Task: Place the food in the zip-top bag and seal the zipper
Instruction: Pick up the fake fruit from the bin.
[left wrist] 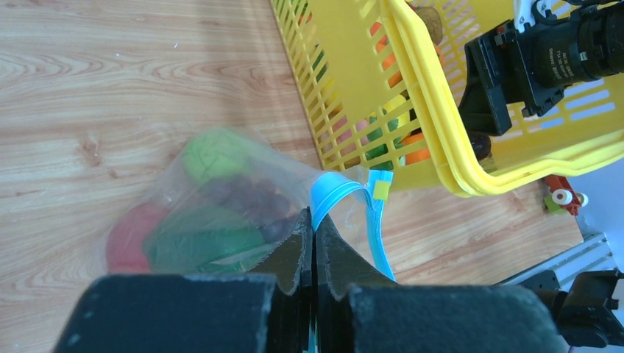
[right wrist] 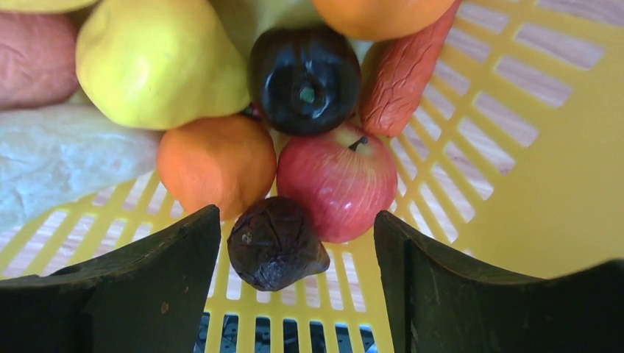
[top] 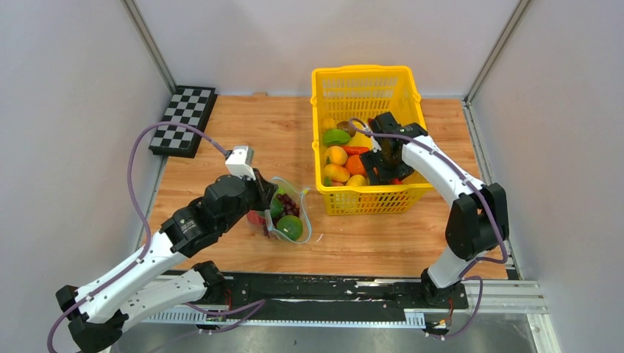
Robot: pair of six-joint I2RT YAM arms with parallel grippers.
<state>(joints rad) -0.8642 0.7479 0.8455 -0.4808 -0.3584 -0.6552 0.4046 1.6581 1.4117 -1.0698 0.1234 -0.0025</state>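
The clear zip-top bag [top: 288,215] lies left of the yellow basket [top: 401,197], holding green, red and dark fruit. In the left wrist view the bag [left wrist: 213,206] shows its teal-blue zipper [left wrist: 375,235] curling open. My left gripper [left wrist: 314,220] is shut on the zipper strip at the bag's mouth; it also shows in the top view [top: 266,197]. My right gripper [top: 384,165] is inside the basket, open, its fingers on either side of a dark wrinkled fruit [right wrist: 276,243]. A red apple [right wrist: 338,180] and an orange [right wrist: 215,163] lie just beyond it.
The basket also holds a yellow fruit [right wrist: 158,62], a dark plum [right wrist: 305,79], a sausage [right wrist: 405,70] and a pale bag-like item [right wrist: 59,165]. A checkerboard [top: 184,120] lies at the far left. Grey walls enclose the table.
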